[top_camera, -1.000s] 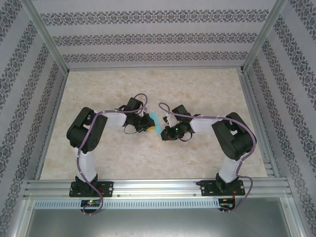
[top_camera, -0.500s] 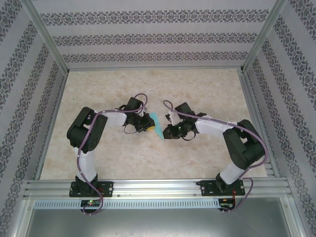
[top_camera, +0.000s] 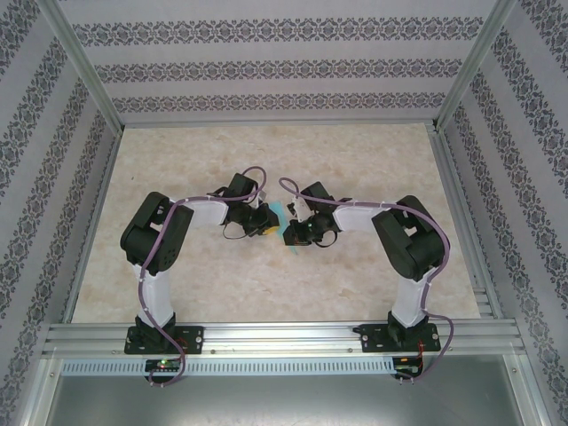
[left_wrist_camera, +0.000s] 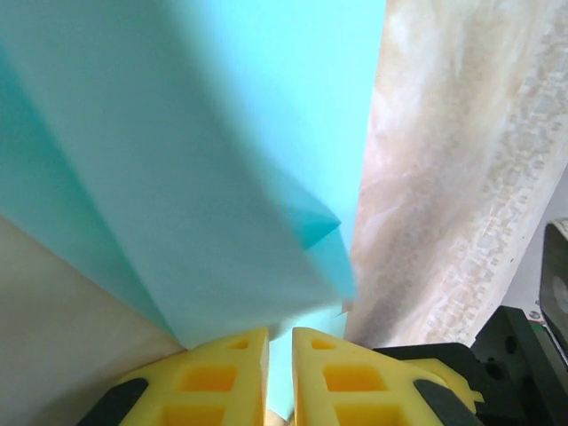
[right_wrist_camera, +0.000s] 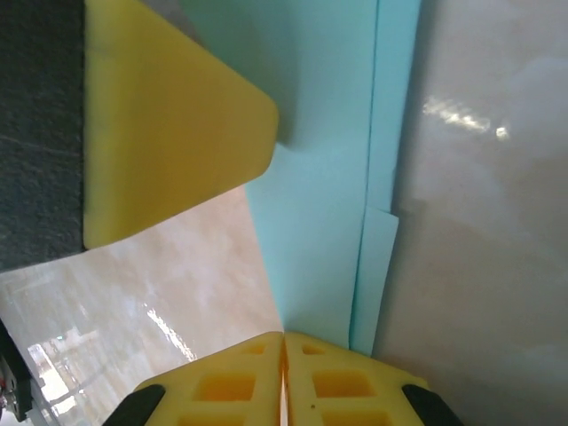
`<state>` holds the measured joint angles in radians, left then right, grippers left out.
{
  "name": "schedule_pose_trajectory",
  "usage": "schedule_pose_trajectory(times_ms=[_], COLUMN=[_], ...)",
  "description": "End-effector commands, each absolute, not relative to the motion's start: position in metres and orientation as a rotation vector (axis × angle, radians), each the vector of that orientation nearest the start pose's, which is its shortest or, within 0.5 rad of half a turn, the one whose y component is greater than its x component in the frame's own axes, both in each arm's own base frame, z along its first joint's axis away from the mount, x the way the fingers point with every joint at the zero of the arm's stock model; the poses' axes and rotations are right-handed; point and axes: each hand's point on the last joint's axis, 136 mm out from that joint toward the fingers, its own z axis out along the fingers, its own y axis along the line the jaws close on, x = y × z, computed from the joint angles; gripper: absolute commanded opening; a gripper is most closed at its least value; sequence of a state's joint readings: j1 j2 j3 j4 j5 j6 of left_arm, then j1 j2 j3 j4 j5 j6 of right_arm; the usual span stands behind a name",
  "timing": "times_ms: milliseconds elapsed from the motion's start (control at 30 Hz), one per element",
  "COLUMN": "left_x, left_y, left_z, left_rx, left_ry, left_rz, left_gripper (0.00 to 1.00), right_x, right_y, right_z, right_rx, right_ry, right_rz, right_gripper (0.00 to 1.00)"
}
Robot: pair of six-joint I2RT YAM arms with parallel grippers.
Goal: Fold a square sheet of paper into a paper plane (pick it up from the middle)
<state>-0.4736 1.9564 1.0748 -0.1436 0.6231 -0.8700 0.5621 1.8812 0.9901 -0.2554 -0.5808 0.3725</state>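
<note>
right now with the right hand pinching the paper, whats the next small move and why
Probably slide the right hand a little along the fold, pinched, to sharpen the crease while the left hand anchors the paper. Only the right hand is shut on it, and its layered edges look stepped and loose.

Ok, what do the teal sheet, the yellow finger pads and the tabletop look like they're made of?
Teal sheet: thin matte paper, going by sharp creases and layered edges. Yellow finger pads: probably moulded plastic or firm foam, smooth, with square recesses. Tabletop: glossy marble-patterned surface with glare spots; real stone or laminate, unclear.
</note>
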Motion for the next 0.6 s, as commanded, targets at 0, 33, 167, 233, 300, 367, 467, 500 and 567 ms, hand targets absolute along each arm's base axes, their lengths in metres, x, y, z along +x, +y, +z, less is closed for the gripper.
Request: schedule_pose_trajectory(times_ms=[0, 33, 167, 233, 300, 367, 467, 500, 567], left_x=[0.348, 0.347, 0.338, 0.332, 0.327, 0.323, 0.318, 0.317, 0.317], left_y=[-0.291, -0.295, -0.302, -0.303, -0.303, -0.305, -0.307, -0.308, -0.307], left_z=[0.046, 0.052, 0.054, 0.048, 0.044, 0.041, 0.035, 0.033, 0.027], left_rx=[-0.149, -0.118, -0.085, -0.097, -0.098, -0.095, -0.074, -0.065, -0.055], left_ry=[2.774, 2.755, 2.744, 2.751, 2.749, 2.749, 2.769, 2.78, 2.802], left_rz=[-1.235, -1.26, -1.297, -1.307, -1.309, -1.313, -1.3, -1.29, -1.253], left_gripper=[0.18, 0.18, 0.18, 0.17, 0.17, 0.16, 0.16, 0.16, 0.16], right_x=[0.282, 0.282, 0.281, 0.28, 0.28, 0.279, 0.276, 0.276, 0.275], right_y=[0.275, 0.273, 0.274, 0.275, 0.274, 0.273, 0.273, 0.273, 0.271], right_z=[-0.005, -0.006, -0.007, -0.005, -0.006, -0.008, -0.009, -0.009, -0.011], right_rx=[-0.394, -0.386, -0.361, -0.358, -0.352, -0.347, -0.343, -0.34, -0.333], right_ry=[2.845, 2.849, 2.846, 2.842, 2.846, 2.86, 2.871, 2.875, 2.889], right_rz=[0.979, 0.98, 1.01, 1.024, 1.022, 1.017, 1.022, 1.019, 1.006], right_gripper=[0.09, 0.09, 0.08, 0.07, 0.07, 0.06, 0.06, 0.06, 0.06])
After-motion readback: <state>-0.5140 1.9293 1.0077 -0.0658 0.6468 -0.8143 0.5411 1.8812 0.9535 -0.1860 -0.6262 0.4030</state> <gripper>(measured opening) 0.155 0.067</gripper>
